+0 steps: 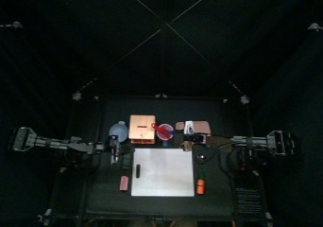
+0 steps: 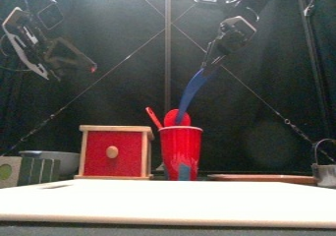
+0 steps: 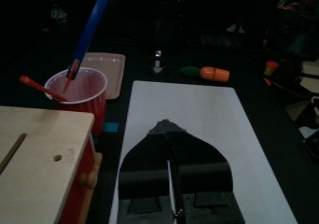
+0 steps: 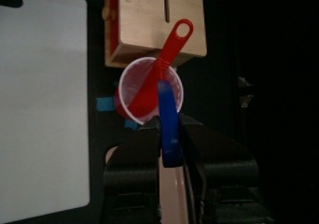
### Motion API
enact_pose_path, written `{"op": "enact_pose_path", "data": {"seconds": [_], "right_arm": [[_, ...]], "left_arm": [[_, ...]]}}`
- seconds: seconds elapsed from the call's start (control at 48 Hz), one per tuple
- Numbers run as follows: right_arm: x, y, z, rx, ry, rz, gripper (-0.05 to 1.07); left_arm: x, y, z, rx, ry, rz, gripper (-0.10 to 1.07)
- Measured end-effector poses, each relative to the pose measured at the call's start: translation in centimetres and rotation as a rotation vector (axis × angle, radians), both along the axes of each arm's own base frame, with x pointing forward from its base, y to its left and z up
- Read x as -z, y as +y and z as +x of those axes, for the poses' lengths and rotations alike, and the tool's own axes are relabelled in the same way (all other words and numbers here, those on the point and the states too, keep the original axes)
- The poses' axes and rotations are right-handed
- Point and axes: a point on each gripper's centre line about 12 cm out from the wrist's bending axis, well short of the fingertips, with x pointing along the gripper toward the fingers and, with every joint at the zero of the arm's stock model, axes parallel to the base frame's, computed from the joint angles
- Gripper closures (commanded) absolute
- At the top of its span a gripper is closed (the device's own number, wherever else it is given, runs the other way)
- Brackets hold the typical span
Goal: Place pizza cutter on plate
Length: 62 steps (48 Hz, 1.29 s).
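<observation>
- Nearest the front camera lies the white sheet (image 2: 171, 203), flat across the table's front edge, with nothing on it that we can see from here.
- Behind it, from the left of the front view, stand the tan box (image 2: 114, 151), the red cup (image 2: 182, 147) just beside it, and the plate (image 2: 262, 178), low and flat.
- We read the right gripper (image 4: 174, 162) as clamped narrow on the blue handle of the pizza cutter (image 2: 197, 83).
- The cutter hangs right at the cup. Its long axis is steep, slanting from the jaws down to a red head at the cup's mouth; we cannot tell whether the head is clear of the rim.
- The cup also holds a red utensil (image 4: 174, 46), which leans out over the rim towards the box.
- The plate looks empty in the left wrist view.
- Key relation: the plate lies beside the cup on the right arm's own side, lower than the cutter. We judge the coming move to be a lift clear of the rim, then a short carry sideways and down.
- The left gripper (image 3: 169, 134) hangs beside the sheet with its jaws together and nothing in them, farther from the plate.
</observation>
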Motion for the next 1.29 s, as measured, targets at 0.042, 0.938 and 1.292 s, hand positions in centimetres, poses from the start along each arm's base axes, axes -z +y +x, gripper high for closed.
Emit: {"op": "enact_pose_path", "data": {"seconds": [0.042,0.938,1.292], "right_arm": [[0.2,0.2,-0.7,-0.004,-0.014,0.017,0.7],[6.0,-2.2,-13.9,0.312,-0.305,0.318,0.69],[9.1,-3.7,-14.2,0.394,-0.306,0.336,0.52]], "left_arm": [[0.0,0.0,0.0,-0.002,0.0,0.0,0.86],[-0.1,0.2,0.0,-0.01,-0.002,-0.005,0.86],[-0.1,0.1,0.0,-0.008,-0.002,-0.005,0.86]]}}
